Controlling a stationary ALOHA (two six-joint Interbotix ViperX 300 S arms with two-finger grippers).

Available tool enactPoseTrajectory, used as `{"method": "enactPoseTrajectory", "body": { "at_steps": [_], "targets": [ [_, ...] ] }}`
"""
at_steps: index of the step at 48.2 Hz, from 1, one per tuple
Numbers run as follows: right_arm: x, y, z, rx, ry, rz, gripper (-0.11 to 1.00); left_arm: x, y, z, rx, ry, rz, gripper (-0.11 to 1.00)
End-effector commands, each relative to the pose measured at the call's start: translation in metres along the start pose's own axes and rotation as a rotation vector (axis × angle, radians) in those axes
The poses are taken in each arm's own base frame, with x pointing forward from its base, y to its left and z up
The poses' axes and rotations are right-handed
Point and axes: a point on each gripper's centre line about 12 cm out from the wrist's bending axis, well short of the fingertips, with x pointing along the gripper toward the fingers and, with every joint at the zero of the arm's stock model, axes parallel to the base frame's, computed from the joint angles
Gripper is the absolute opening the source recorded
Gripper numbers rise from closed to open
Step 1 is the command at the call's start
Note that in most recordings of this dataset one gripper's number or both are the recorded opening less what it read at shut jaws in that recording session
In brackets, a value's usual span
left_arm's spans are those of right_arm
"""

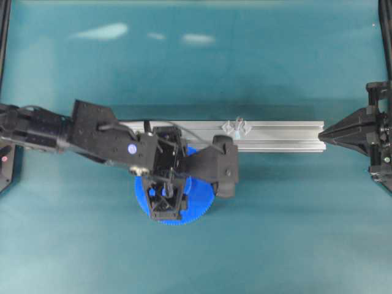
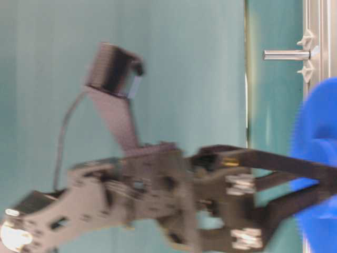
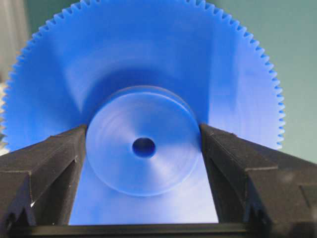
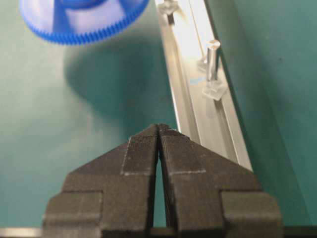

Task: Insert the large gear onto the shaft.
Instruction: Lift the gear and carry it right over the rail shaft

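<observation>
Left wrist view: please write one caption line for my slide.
Left gripper with black fingers closed on the raised round hub of the large blue toothed plastic gear.

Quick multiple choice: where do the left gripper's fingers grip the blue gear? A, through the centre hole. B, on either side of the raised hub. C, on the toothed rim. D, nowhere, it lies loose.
B: in the left wrist view the left gripper has its fingers against both sides of the large gear's raised hub.

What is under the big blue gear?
In the right wrist view the gear hangs above the green table, with only its dark shadow below. The left gripper clamps its hub. Overhead, the arm covers part of the gear, so that spot stays hidden.
</observation>
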Motion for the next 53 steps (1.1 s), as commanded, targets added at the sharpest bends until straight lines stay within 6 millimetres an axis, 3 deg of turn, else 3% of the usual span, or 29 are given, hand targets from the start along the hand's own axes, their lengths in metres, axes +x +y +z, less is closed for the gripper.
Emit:
{"method": "enactPoseTrajectory", "body": {
  "at_steps": [1, 20, 53],
  "targets": [
    [0.0, 0.0, 0.004, 0.013, -0.009, 0.001, 0.09, -0.04, 0.006, 0.014, 0.007, -0.086, 0.002, 0.76],
    [0.0, 0.001, 0.004, 0.013, -0.015, 0.002, 0.09, -0.076, 0.032, 0.033, 0.076, -0.123, 0.028, 0.76],
    [-0.008, 0.0, 0.001, 0.014, -0.046, 0.006, 0.09, -0.079, 0.07, 0.068, 0.167, -0.162, 0.071, 0.76]
  ]
}}
